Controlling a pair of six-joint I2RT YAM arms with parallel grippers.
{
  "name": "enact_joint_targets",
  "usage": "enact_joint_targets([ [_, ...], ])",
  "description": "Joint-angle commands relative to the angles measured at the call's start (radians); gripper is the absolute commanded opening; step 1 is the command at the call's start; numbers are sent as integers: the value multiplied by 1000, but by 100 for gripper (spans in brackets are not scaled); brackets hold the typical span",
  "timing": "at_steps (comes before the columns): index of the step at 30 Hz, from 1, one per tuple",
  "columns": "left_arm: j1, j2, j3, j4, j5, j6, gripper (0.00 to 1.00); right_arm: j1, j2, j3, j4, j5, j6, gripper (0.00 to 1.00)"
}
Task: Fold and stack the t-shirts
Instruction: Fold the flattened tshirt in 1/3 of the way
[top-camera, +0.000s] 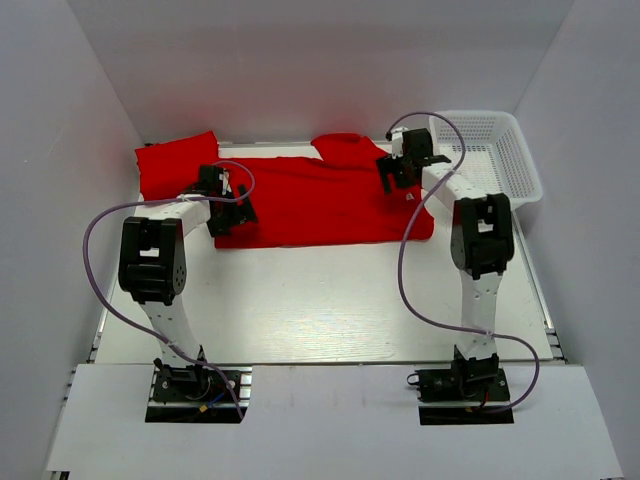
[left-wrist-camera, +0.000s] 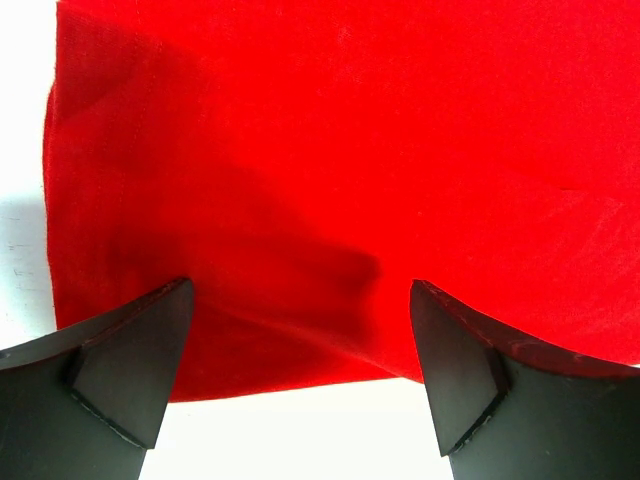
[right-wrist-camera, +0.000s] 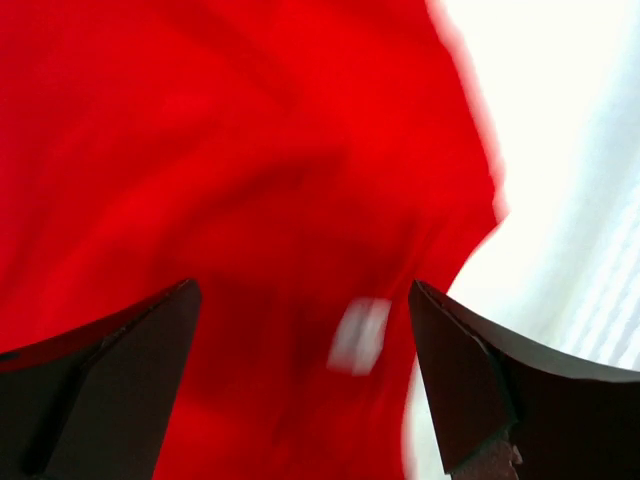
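A red t-shirt (top-camera: 320, 200) lies spread across the back middle of the table, one sleeve (top-camera: 345, 148) sticking out at the back. A second red t-shirt (top-camera: 172, 160) lies folded at the back left. My left gripper (top-camera: 235, 200) is open over the spread shirt's left edge; the left wrist view shows red cloth (left-wrist-camera: 330, 170) between and beyond its fingers (left-wrist-camera: 130, 365). My right gripper (top-camera: 398, 172) is open above the shirt's right part. The blurred right wrist view shows red cloth (right-wrist-camera: 230, 180) and a small white neck label (right-wrist-camera: 358, 335) between the fingers.
A white plastic mesh basket (top-camera: 500, 150) stands at the back right, close to my right arm. White walls close in the table on the left, back and right. Purple cables loop from both arms.
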Motion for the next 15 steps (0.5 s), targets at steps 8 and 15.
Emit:
enact_joint_targets([
  [8, 12, -34, -17, -84, -9, 21, 100, -3, -378, -454, 103, -277, 249, 90],
  [15, 12, -3, 74, -38, 61, 21, 100, -9, -287, -461, 97, -412, 306, 90],
])
